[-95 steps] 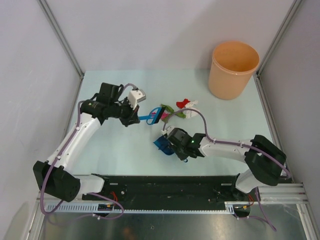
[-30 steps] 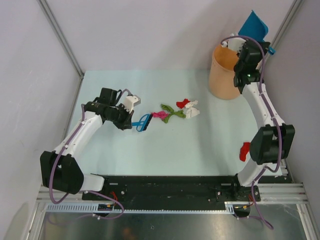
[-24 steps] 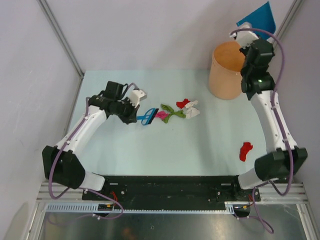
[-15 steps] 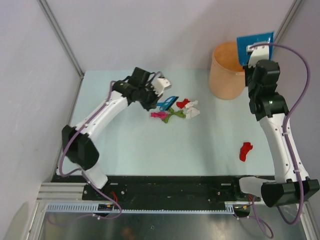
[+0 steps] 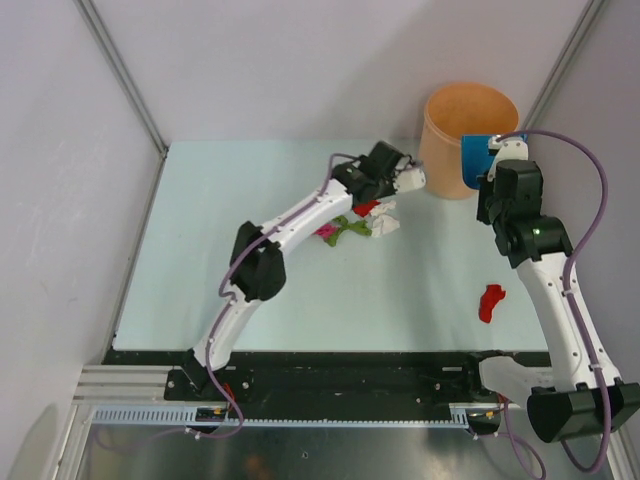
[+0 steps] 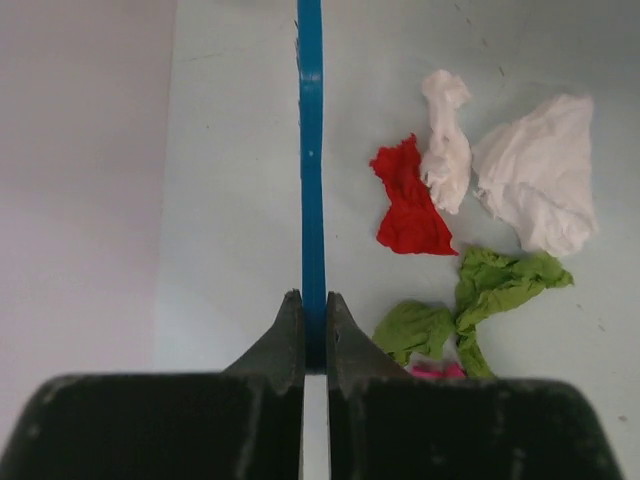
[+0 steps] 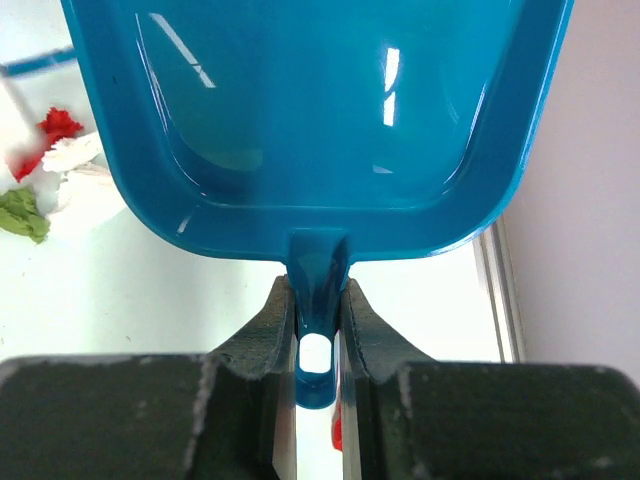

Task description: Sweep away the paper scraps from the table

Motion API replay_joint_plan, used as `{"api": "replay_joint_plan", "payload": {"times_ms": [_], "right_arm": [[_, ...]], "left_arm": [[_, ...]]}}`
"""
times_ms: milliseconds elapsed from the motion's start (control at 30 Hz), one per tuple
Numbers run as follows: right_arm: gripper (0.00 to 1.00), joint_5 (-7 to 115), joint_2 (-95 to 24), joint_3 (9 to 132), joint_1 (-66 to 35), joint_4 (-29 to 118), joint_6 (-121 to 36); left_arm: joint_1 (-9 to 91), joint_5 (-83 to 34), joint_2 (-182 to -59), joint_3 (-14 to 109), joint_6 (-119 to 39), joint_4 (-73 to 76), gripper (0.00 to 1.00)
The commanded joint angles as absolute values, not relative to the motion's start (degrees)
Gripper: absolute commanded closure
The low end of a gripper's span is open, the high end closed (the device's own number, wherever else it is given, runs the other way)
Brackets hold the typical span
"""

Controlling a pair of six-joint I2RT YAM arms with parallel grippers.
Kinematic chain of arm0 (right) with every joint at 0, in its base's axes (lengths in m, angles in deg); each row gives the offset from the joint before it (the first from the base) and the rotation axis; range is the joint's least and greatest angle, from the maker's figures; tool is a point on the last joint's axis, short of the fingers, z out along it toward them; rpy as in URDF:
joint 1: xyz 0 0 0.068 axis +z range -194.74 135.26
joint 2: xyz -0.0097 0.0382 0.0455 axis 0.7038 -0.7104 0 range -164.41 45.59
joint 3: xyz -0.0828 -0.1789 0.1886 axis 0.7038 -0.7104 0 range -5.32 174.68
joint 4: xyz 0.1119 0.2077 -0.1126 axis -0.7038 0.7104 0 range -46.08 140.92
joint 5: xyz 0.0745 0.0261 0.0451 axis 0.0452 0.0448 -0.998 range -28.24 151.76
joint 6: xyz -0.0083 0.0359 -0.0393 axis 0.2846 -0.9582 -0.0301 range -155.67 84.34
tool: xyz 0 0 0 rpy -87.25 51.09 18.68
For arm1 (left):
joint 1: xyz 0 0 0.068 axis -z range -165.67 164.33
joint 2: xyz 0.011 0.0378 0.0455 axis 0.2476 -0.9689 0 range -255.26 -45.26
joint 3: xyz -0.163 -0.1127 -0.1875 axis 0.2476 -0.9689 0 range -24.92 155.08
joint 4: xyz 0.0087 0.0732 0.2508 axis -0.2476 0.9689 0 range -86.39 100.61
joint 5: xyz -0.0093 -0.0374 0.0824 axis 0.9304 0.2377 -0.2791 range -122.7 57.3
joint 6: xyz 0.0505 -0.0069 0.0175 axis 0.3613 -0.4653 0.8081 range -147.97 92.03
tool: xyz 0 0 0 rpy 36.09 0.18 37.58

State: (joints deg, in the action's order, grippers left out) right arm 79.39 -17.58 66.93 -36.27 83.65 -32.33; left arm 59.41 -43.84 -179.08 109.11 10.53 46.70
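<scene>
The desk carries an orange bin at its 1 o'clock corner. The left arm stretches far across toward the bin; the right arm rises along the 3 o'clock edge.

The right fingers are clenched on the handle of a blue dustpan, which in the top view overlaps the bin's wall at its 4 o'clock side.

The left fingers pinch a blue brush, seen edge-on as a thin strip running toward 12 o'clock.

Most scraps lie bunched just past the desk's middle toward 1 o'clock. In the left wrist view they sit at the brush's 3 o'clock, apart from it: red, white, green, and a bit of pink. One red scrap lies alone at 4 o'clock.
</scene>
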Motion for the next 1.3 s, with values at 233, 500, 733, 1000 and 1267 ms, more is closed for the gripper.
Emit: {"api": "replay_joint_plan", "payload": {"times_ms": [233, 500, 733, 1000, 1267], "right_arm": [[1.00, 76.9, -15.1, 65.8, -33.1, 85.1, -34.5], [1.00, 75.9, -17.6, 65.2, -26.6, 89.0, -37.9], [1.00, 68.1, -21.5, 62.2, -21.4, 89.5, -43.4], [1.00, 70.0, -25.0, 60.4, -13.2, 91.3, -47.6], [1.00, 67.4, -28.2, 59.5, -6.7, 94.7, -51.7]], "left_arm": [[64.5, -51.6, -176.9, 90.9, 31.4, 39.7, 1.00], [65.9, -49.3, -159.3, 57.2, 33.7, 38.1, 1.00], [65.4, -46.9, -146.8, 39.5, 27.9, 37.5, 1.00], [61.9, -44.1, -133.5, 29.4, 21.8, 37.4, 1.00], [54.9, -36.1, -124.0, 32.7, 11.3, 37.5, 1.00]]}}
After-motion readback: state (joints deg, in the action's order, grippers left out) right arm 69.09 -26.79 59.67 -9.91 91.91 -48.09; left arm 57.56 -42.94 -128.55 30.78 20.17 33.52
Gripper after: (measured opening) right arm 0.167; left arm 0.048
